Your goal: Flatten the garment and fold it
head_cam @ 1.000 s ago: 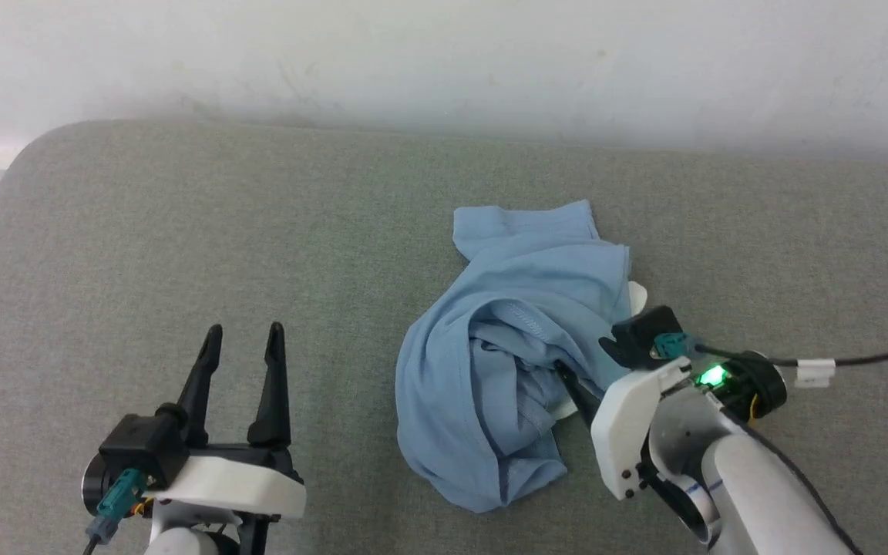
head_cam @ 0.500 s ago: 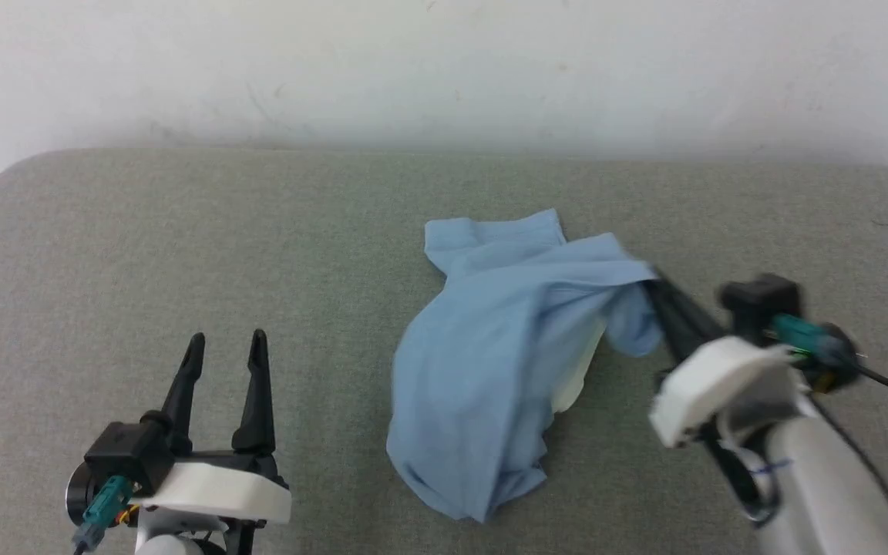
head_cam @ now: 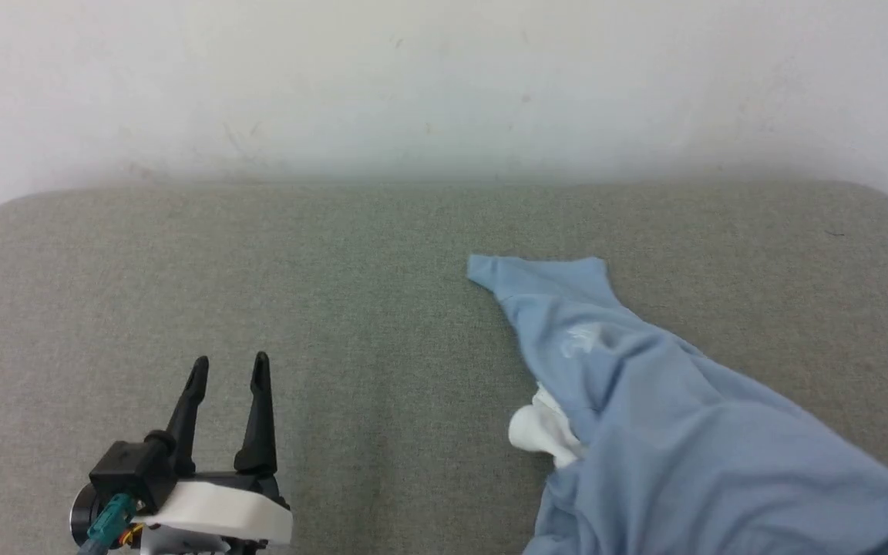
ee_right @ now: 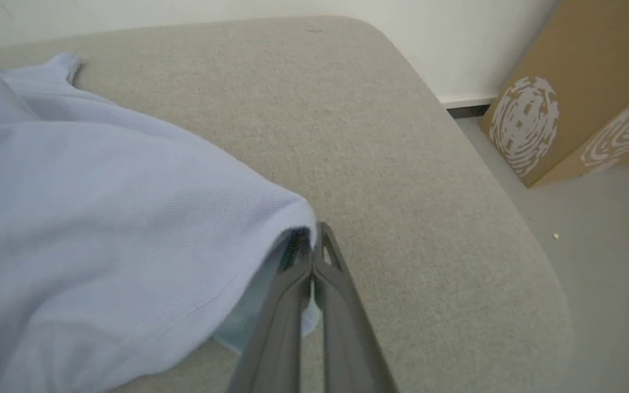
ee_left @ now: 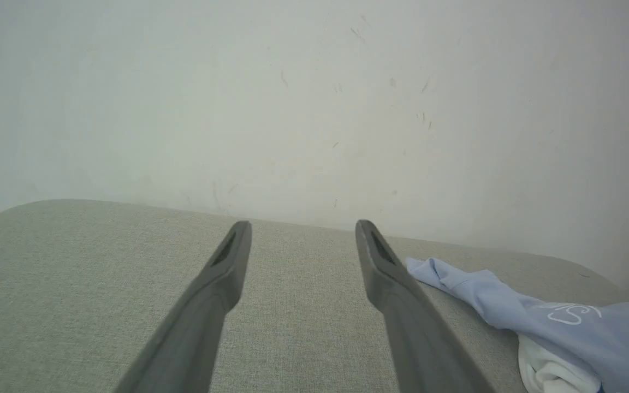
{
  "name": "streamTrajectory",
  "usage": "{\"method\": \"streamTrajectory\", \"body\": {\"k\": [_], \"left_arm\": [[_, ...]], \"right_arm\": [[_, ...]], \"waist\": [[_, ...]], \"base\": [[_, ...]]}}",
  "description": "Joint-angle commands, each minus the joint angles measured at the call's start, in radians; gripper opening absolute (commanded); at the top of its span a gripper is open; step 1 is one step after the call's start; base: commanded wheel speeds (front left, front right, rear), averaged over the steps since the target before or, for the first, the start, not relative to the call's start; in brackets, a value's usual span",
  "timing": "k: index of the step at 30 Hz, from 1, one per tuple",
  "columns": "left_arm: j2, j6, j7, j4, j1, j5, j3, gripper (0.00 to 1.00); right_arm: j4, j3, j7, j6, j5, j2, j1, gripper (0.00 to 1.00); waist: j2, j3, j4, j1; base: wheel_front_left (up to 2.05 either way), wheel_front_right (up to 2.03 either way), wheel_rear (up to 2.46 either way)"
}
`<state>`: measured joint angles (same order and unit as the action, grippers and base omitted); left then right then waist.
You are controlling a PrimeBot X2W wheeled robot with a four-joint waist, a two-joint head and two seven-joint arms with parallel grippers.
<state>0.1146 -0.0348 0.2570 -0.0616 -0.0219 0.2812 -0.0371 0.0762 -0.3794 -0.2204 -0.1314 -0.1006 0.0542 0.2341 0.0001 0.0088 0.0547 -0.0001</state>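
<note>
- The garment (head_cam: 683, 432), a light blue shirt, lies on the right half of a grey cushion (head_cam: 336, 293). In the head view it sits at about 4 o'clock from the middle.
- It runs as one long band. A short sleeve (head_cam: 544, 274) lies flat at its 11 o'clock end, and the rest widens toward 4 o'clock until it meets the bottom right corner.
- A small white script logo (head_cam: 581, 339) faces up just below the sleeve. The bunched white collar (head_cam: 540, 428) pokes out from the band's edge at 8 o'clock of the logo.
- The left gripper (head_cam: 230, 362) is at 7 o'clock in the head view, well apart from the shirt. Its tips point to 12 o'clock.
- In its own wrist view the left gripper (ee_left: 303, 229) has its two dark fingers (ee_left: 221, 284) spread wide with nothing between them. Grey fabric and the pale wall (ee_left: 314, 98) show through the gap.
- From there the garment (ee_left: 593, 333) is at 4 o'clock, with the logo (ee_left: 571, 312) and collar (ee_left: 544, 371) both readable.
- The right gripper (ee_right: 312, 245) has its fingers pressed together on a hemmed edge of the garment (ee_right: 101, 218). The cloth falls away from the pinch toward 9 o'clock, and a lighter inner layer shows under the fold.
- That pinch is above the cushion, well in from its rounded corner.
- Past the corner, at 2 o'clock in the right wrist view, a brown cardboard box (ee_right: 544, 93) with white swirl prints stands on a grey floor (ee_right: 609, 284).
</note>
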Motion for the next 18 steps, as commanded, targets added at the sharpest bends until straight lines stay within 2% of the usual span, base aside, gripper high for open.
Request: {"method": "streamTrajectory", "body": {"k": [1,4,5,6,7,13,18], "left_arm": [[-0.002,-0.008,0.005,-0.006,-0.019,-0.005,0.0,1.0],[-0.002,-0.008,0.005,-0.012,-0.022,-0.006,-0.001,1.0],[-0.002,-0.008,0.005,-0.014,-0.024,-0.005,0.0,1.0],[-0.002,-0.008,0.005,-0.016,-0.025,-0.005,0.0,1.0],[-0.002,-0.008,0.005,-0.018,-0.026,-0.005,0.0,1.0],[-0.004,-0.007,0.005,-0.023,-0.027,-0.002,-0.001,1.0],[-0.009,-0.001,0.005,-0.017,-0.019,0.0,0.0,1.0]], "right_arm": [[-0.035,-0.034,-0.007,0.001,-0.007,-0.003,0.041,0.0],[-0.074,-0.045,-0.01,0.001,-0.014,-0.004,0.062,0.0],[-0.088,-0.043,-0.006,0.001,-0.021,-0.004,0.065,0.05],[-0.095,-0.039,0.007,0.001,-0.031,-0.004,0.062,0.49],[-0.097,-0.035,0.025,0.001,-0.038,-0.004,0.056,1.0],[-0.048,-0.027,0.165,0.001,-0.085,-0.004,-0.014,1.0],[-0.065,0.04,0.133,0.001,-0.084,-0.004,-0.113,1.0]], "waist": [[-0.0001,-0.005,-0.001,0.0001],[-0.0001,-0.007,-0.002,0.0001],[-0.0001,-0.008,-0.003,0.0001],[-0.0001,-0.009,-0.004,0.0001],[-0.0001,-0.01,-0.005,0.0001],[-0.0001,-0.011,-0.005,0.0001],[-0.0001,0.003,-0.003,0.0001]], "base": [[0.0,0.0,0.0],[0.0,0.0,0.0],[0.0,0.0,0.0],[0.0,0.0,0.0],[0.0,0.0,0.0],[0.0,0.0,0.0],[0.0,0.0,0.0]]}}
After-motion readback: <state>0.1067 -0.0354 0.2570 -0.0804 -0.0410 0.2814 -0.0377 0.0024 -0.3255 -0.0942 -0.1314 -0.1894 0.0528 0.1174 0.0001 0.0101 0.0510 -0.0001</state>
